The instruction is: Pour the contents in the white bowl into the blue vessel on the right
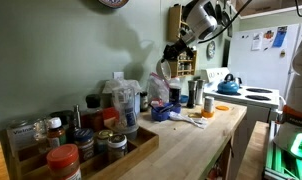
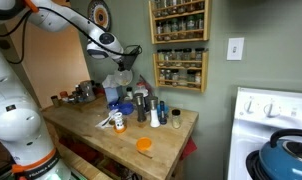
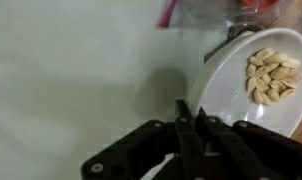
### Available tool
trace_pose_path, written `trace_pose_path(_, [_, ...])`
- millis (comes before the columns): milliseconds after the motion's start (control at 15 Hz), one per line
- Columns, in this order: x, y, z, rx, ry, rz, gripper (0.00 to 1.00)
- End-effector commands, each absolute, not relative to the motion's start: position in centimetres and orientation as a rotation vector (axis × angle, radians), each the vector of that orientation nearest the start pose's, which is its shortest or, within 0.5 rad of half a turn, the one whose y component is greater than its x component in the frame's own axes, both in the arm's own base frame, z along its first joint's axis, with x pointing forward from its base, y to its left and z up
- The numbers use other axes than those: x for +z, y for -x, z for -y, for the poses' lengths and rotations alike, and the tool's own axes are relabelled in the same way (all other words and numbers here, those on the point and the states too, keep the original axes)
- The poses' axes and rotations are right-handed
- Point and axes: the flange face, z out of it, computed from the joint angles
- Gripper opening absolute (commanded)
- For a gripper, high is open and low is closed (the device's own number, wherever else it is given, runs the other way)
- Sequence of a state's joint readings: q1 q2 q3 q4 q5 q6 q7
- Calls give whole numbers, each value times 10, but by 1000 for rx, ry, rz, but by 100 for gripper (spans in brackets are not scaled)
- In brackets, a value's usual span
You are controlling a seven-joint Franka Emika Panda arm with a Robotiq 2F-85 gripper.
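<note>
Claw (image 3: 188, 118) shut tight on rim of white bowl (image 3: 226, 100), pale seeds (image 3: 271, 75) heaped inside, bowl held above wooden counter (image 1: 191, 140)

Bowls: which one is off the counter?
The small round white bowl of pale nuts, gripped at its rim by the shut hand; the dark blue bowl sits on the wooden counter.
</note>
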State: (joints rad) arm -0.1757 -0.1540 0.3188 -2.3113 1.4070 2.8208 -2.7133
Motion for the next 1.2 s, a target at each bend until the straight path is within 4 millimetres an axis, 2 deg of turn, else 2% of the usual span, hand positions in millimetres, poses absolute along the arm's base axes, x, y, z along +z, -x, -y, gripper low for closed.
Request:
trace_pose_path(0, [463, -498, -14, 1274, -1742, -1823, 2])
trace_pose_path(467, [484, -483, -10, 1317, -1725, -1768, 2])
trace_pose_path(733, [483, -478, -13, 1307, -1727, -1757, 2])
trace_pose_path(867, [469, -478, -13, 1283, -1745, -1786, 2])
trace_pose_path(933, [476, -487, -13, 1295, -1754, -1782, 7])
trace_pose_path(1133, [466, -484, -13, 1281, -1771, -1794, 7])
